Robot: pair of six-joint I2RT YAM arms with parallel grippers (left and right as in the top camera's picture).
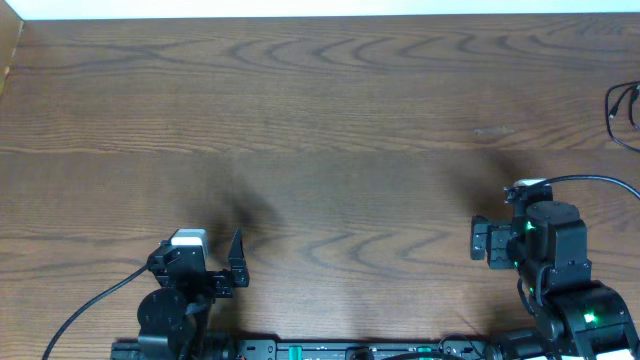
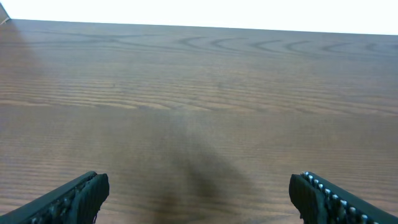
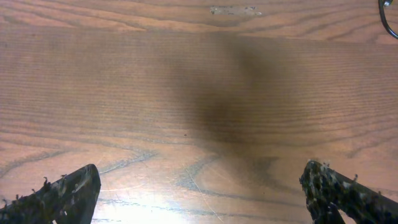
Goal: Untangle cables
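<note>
A thin black cable (image 1: 620, 104) lies at the far right edge of the wooden table, mostly cut off by the frame. A loop of it shows in the right wrist view's top right corner (image 3: 389, 14). No white cable is in view. My right gripper (image 1: 530, 240) is open and empty, near the front right, well short of the cable; its jaws (image 3: 200, 180) spread over bare wood. My left gripper (image 1: 198, 258) is open and empty at the front left, its jaws (image 2: 199, 193) over bare wood.
The wooden table (image 1: 320, 110) reaches to a white back edge. A pale scuff (image 3: 235, 10) marks the wood ahead of the right gripper. A brown board (image 1: 10, 50) stands at the far left edge. Thick black arm wires trail by both bases.
</note>
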